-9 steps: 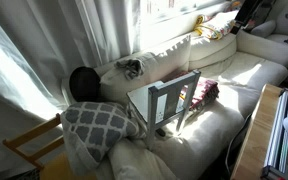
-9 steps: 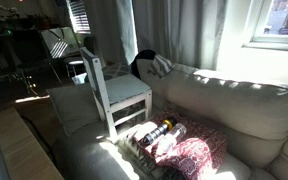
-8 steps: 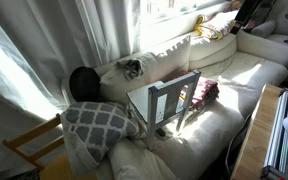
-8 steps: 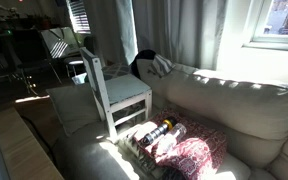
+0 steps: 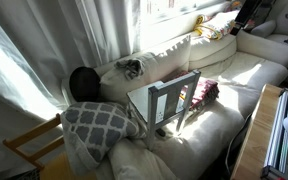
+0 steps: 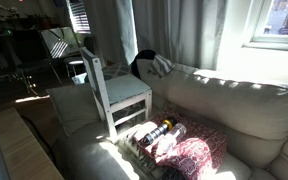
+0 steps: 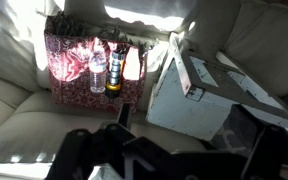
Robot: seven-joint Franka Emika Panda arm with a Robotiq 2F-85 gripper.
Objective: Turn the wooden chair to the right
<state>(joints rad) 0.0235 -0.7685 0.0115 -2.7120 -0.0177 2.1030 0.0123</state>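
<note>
Wrist view, looking over the robot's dark gripper (image 7: 142,150), which fills the lower edge in deep shadow. The fingers are wide apart, and nothing shows between them. Just ahead of the fingers lies bare cushion of a cream upholstered sofa (image 7: 34,110), so the gripper touches nothing. Ahead and to the right of the fingers, near but clearly apart, is the small pale grey-white wooden chair (image 7: 194,105). It has a flat square seat and a back of vertical slats. In both exterior views it stands upright on the sofa seat (image 5: 164,100) (image 6: 116,92) with its thin legs pressing into the soft cushion. That probably means it will rock or drag rather than swivel cleanly when turned to the right. Ahead and to the left of the fingers, a little farther off, a red-and-pink patterned fabric lies on the sofa seat. On it lie 2 bottles side by side, a clear plastic water bottle (image 7: 97,70) and a dark one (image 7: 118,72) with a yellow ring. Farther away, at the sofa's end in an exterior view, are a grey cushion with a white lattice pattern (image 5: 94,125) and a round black cushion (image 5: 82,82). Beyond the armrest stands a yellow-tan wooden chair frame (image 5: 29,145), which has no part in the task. By this reading the turn is not yet begun. The gripper would first need a hold on the chair's back or seat edge.
</note>
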